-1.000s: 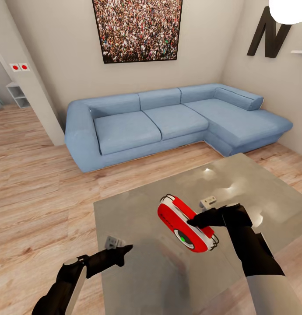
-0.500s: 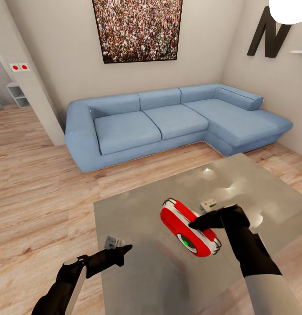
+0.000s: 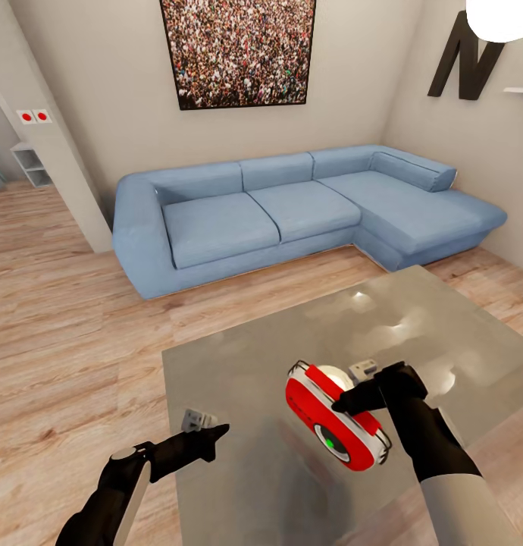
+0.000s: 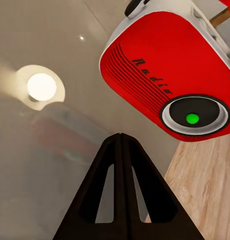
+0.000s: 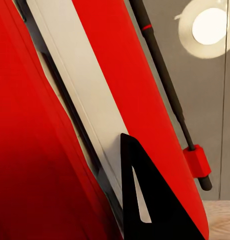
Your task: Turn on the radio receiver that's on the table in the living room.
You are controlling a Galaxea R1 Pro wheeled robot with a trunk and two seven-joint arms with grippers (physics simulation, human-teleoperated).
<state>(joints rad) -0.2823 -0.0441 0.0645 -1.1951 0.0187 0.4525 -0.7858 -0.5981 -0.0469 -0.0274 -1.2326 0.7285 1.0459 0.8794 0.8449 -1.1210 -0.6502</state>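
Radio receiver [image 3: 336,418] is held tilted above the grey worktop [image 3: 239,379] at approx 5 o'clock, near its front edge, green dial facing up. Right hand [image 3: 345,402] holds the radio up by its top edge. Left hand [image 3: 216,434] at 7 o'clock, fingers [image 4: 120,170] pressed together, well apart from radio.

Two pieces of lettering can be read in this room.

The word "Radio" runs in dark slanted script across the red front of the radio [image 4: 165,75], just above its round dial with the green centre. On the beige wall to the right hangs a large dark letter "N" [image 3: 468,57], cut off slightly at the top. The framed crowd photo [image 3: 239,49] carries no readable words.
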